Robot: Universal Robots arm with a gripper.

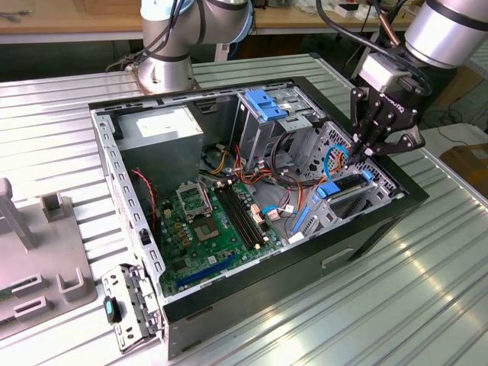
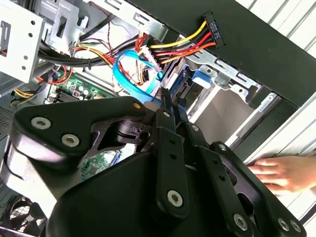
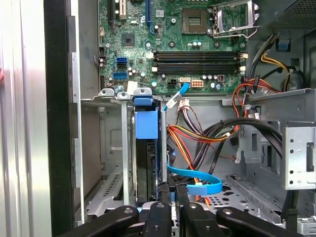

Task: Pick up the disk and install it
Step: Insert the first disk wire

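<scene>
Blue-railed disk (image 3: pixel 146 126) snug between metal bay walls (image 3: pixel 126 148), pincer (image 3: pixel 170 195) at its edge.

Exterior view above computer case (image 1: pixel 305 267), wrist views close behind claw (image 3: pixel 169 190) — sharing drive bay (image 3: pixel 111 148)

A ribbed metal table (image 1: pixel 427 305) carries 1 open computer case (image 1: pixel 305 267), 1 grey fixture (image 1: pixel 46 267) and the arm's base (image 1: pixel 164 76).
</scene>
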